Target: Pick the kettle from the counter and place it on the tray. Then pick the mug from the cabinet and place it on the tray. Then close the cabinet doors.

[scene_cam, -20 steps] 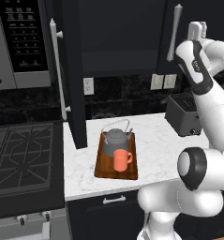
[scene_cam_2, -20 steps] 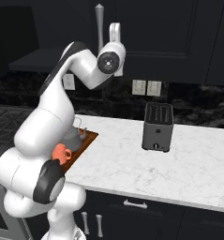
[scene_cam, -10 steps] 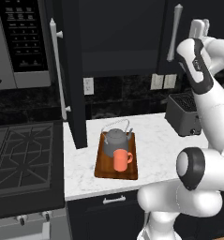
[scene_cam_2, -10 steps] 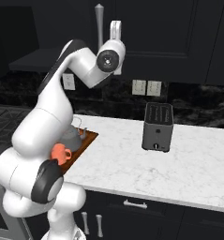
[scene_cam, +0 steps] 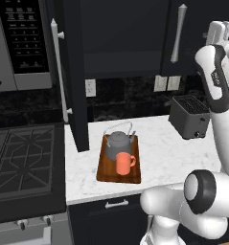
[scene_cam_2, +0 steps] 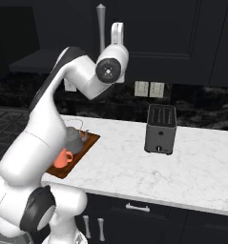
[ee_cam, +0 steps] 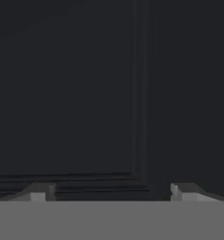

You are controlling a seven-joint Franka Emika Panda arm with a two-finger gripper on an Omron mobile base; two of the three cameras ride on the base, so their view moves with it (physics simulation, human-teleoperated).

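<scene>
One kettle point(scene_cam: 119, 143), one mug point(scene_cam: 123, 163), one tray point(scene_cam: 108, 173), one toaster point(scene_cam: 190, 116), two cabinet doors point(scene_cam: 74, 76), one microwave point(scene_cam: 20, 45).

In the right base view, the robot's white arm covers only the left part of the squat dark grey metal kettle point(scene_cam_2: 73, 141), part of the small orange mug point(scene_cam_2: 63, 158) and the near end of the reddish-brown wooden tray point(scene_cam_2: 85, 147). In the left base view, the grey microwave point(scene_cam: 20, 45) is cut off by the left edge, and its keypad markings are too small to read.
</scene>
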